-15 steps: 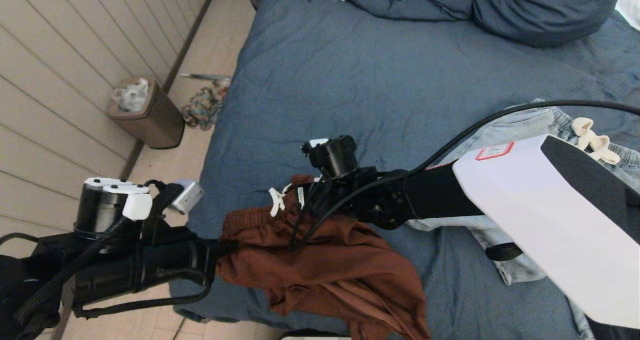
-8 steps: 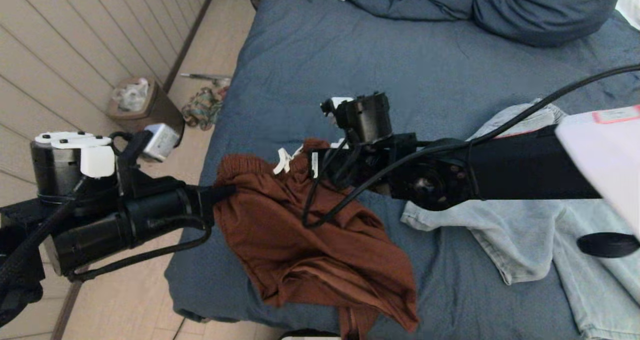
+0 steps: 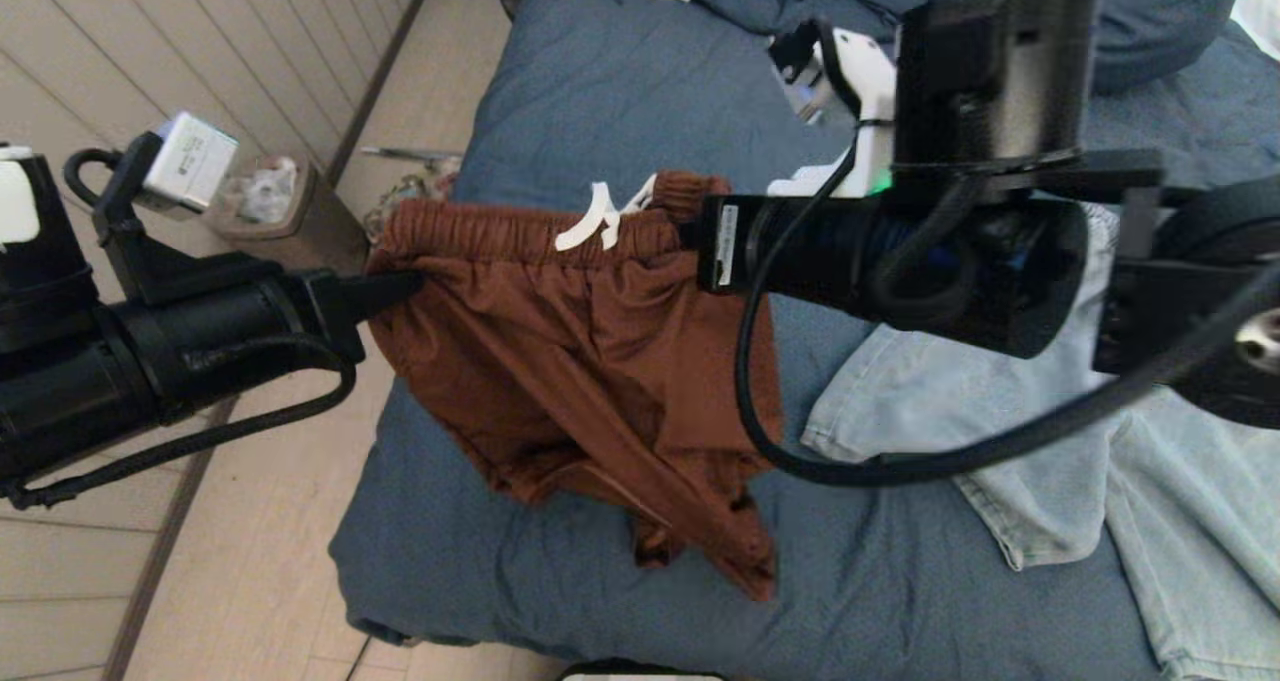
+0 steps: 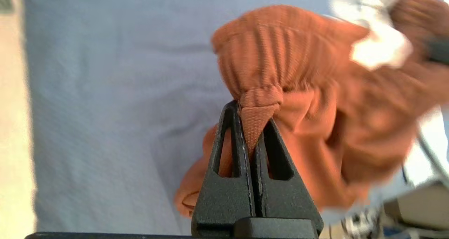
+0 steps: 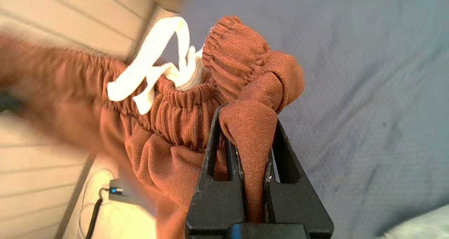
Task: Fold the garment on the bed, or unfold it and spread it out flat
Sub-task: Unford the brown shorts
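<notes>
To my left a pale panelled wall (image 3: pixel 150 61) runs away along a light wood-look floor (image 3: pixel 270 521). A brown waste bin (image 3: pixel 290 216) lined with a plastic bag stands against that wall, with a small multicoloured heap of cloth (image 3: pixel 405 196) just beyond it on the floor.

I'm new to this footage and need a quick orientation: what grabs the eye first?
The rust-brown shorts hang stretched above the near left part of the bed, waistband pinched at one end by the left hand and at the other by the right hand. Pale blue jeans lie crumpled on the bed to the right.
</notes>
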